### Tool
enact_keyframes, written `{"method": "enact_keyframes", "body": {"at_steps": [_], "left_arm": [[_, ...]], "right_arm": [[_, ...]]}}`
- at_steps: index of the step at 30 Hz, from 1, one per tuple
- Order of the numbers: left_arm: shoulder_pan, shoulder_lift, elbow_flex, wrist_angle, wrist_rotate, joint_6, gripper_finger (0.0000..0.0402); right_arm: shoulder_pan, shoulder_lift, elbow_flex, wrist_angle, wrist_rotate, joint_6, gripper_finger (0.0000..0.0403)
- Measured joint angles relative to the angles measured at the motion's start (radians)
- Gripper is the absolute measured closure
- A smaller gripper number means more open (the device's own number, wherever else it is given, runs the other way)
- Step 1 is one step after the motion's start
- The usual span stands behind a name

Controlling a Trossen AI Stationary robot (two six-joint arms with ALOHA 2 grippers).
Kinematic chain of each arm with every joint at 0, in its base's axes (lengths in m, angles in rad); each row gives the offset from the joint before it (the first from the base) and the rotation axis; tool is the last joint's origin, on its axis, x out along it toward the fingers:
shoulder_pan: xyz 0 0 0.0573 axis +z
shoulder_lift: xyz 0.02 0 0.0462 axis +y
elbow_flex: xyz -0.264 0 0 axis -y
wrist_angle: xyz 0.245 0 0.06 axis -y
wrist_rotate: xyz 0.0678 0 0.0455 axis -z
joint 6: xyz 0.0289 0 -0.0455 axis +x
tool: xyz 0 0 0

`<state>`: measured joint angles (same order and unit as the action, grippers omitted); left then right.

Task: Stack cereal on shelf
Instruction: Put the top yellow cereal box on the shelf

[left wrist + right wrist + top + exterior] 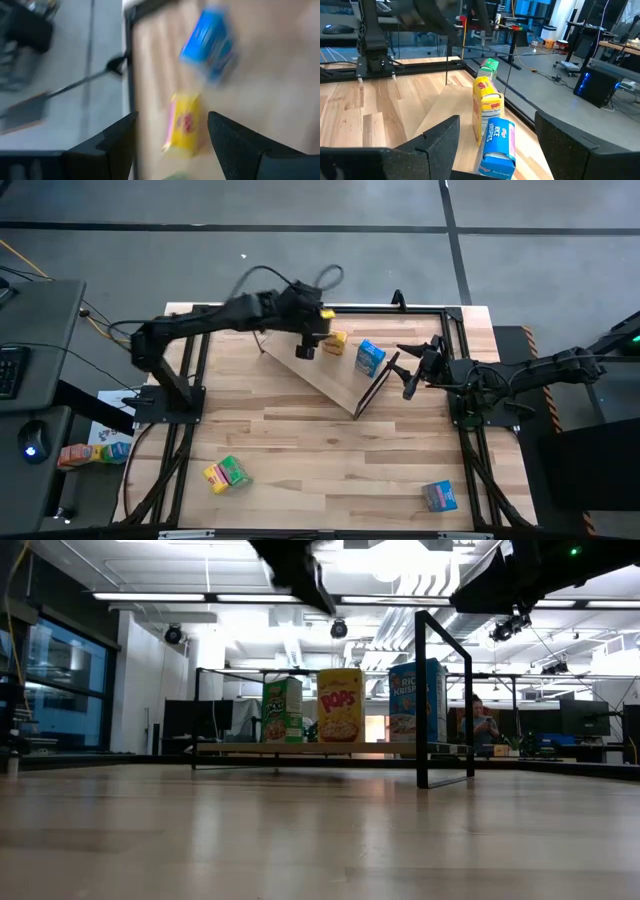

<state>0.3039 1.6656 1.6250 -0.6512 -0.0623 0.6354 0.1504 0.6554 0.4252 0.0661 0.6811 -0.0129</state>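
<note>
Three cereal boxes on shelf; three remain on counter

We see green [282,710], yellow [340,705] and blue [417,700] boxes upright on the shelf [322,376]; left gripper [309,340] hovers above, jaws apart, empty; right gripper [407,370] waits rightward, jaws apart

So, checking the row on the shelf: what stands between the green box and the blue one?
The yellow box stands between the green box and blue box in the low view.

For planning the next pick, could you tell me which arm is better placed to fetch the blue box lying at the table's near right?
Probably the right: its pincer, open and empty, is on the side of the loose blue box; the left pincer hovers over the shelf.
</note>
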Motion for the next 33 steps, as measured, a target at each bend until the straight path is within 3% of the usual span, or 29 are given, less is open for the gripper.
{"method": "enact_keyframes", "body": {"at_steps": [6, 9, 16, 23, 29, 33], "left_arm": [[0.106, -0.197, -0.166, 0.087, 0.43, -0.218, 0.0174], [0.126, -0.313, -0.346, 0.248, 0.523, -0.263, 0.0174], [0.127, -0.563, -0.799, 0.681, 0.492, -0.369, 0.0174], [0.124, -0.752, -1.107, 1.068, 0.49, -0.502, 0.0174], [0.125, -0.834, -1.222, 1.224, 0.475, -0.557, 0.0174], [0.125, -0.859, -1.231, 1.229, 0.387, -0.574, 0.0174]], "right_arm": [[0.0, 0.0, 0.0, -0.025, 0.0, 0.03, 0.0153], [0.0, 0.001, 0.0, -0.026, 0.0, 0.033, 0.0153], [0.0, 0.001, 0.0, -0.025, 0.003, 0.032, 0.0153], [0.0, 0.001, 0.0, -0.017, 0.008, 0.032, 0.0153], [0.0, 0.001, 0.0, 0.03, 0.008, 0.035, 0.0153], [-0.014, 0.028, 0.0, 0.235, 0.028, 0.042, 0.0153]]}}
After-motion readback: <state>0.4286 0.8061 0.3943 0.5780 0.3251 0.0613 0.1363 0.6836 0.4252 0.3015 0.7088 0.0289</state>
